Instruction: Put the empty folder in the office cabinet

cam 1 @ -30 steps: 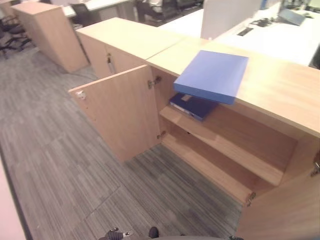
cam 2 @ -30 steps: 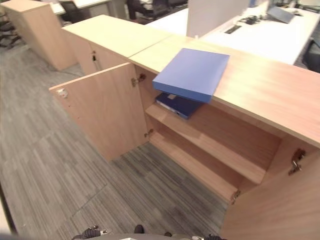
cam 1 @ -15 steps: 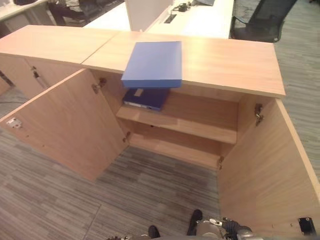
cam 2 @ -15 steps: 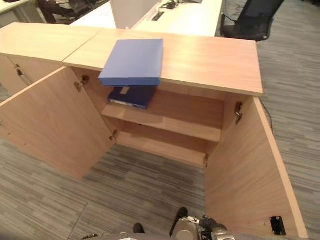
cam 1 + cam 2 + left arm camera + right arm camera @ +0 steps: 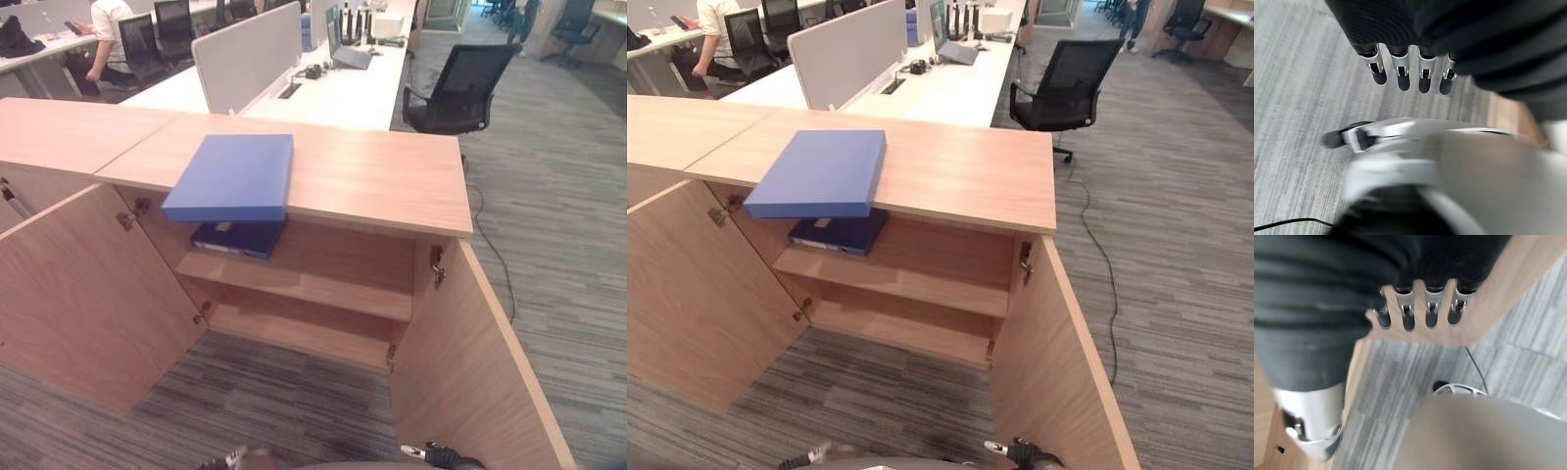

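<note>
Left eye view showed the blue folder (image 5: 233,176) lying flat on the cabinet top (image 5: 382,176), its near edge jutting past the front above the open shelf (image 5: 313,284), where a darker folder (image 5: 238,238) already lay. The left hand (image 5: 1410,73) and right hand (image 5: 1420,308) hung with fingers loosely straight, holding nothing. A clumsy reach risked tipping the overhanging folder to the floor, or clipping an open door (image 5: 88,294).

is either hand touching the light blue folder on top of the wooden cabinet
Apart. The left eye view shows the light blue folder lying alone on the wooden cabinet; the wrist views show the left hand and right hand over carpet, fingers straight.
</note>
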